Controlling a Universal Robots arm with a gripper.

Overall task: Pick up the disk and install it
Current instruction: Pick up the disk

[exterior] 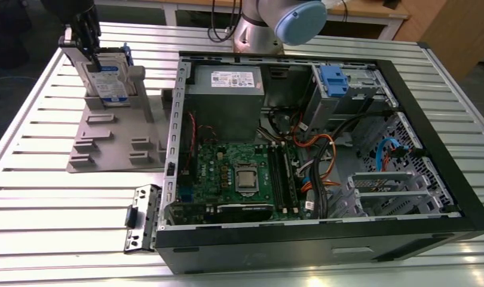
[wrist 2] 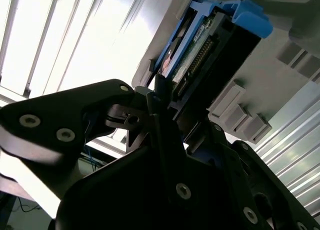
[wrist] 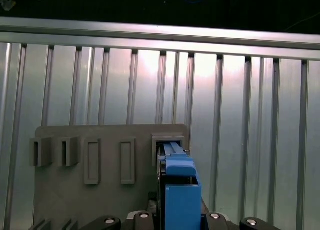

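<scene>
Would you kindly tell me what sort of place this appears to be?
Probably a robotics lab or workshop set up for computer assembly: an open desktop computer case lies on a slatted metal table, a robot arm stands beside it, and a grey fixture holds the disk upright.

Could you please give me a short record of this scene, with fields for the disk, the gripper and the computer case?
disk: upright in a slot of the grey holder, on the exterior view's left
gripper: at the disk's top edge; closed on it
holder: on the slatted table, beside the case
computer case: lying open, motherboard exposed
task state: disk not yet in the case
</scene>
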